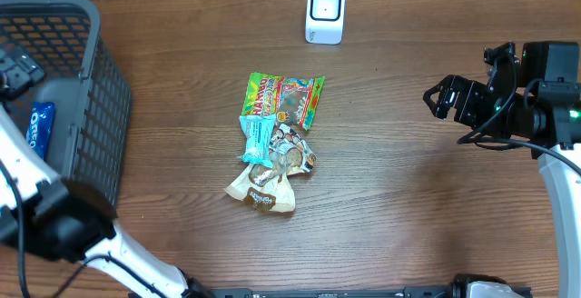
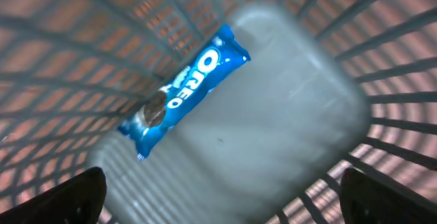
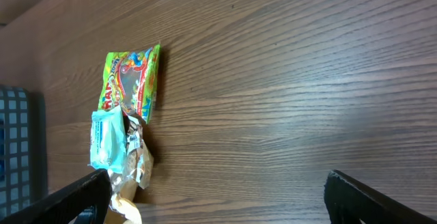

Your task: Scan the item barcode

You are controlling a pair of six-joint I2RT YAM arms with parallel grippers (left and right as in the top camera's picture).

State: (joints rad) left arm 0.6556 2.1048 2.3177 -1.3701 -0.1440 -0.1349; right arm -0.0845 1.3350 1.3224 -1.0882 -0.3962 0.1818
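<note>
Oreo packet [image 2: 184, 87], blue with white lettering, lies slantwise on the grey floor of the basket [image 1: 100, 89], right under the left gripper [image 2: 222, 200]. The left gripper's fingers [image 2: 68, 197] show only as dark tips at the two lower corners of the left wrist view, spread wide with nothing between them. The basket's mesh walls rise on every side of the packet and close it in, and the overhead view shows the basket at the left edge of the table [image 1: 408, 198] with the left arm reaching over its rim. The right gripper [image 1: 442, 97] hovers over the table's right side, its fingers also wide and holding nothing, pointing toward the middle. Well apart from it, near the table's centre, lies a small heap of snacks. A green and yellow Haribo bag [image 1: 283, 98] is at the far end, and a light blue packet [image 1: 257, 139] overlaps its lower edge. A crumpled silvery wrapper [image 1: 295, 148] sits just beside the blue packet, and a tan packet [image 1: 261, 189] lies at the near end, touching both. A white scanner [image 1: 325, 12] stands at the far edge of the table, beyond the heap and well apart from the basket.
</note>
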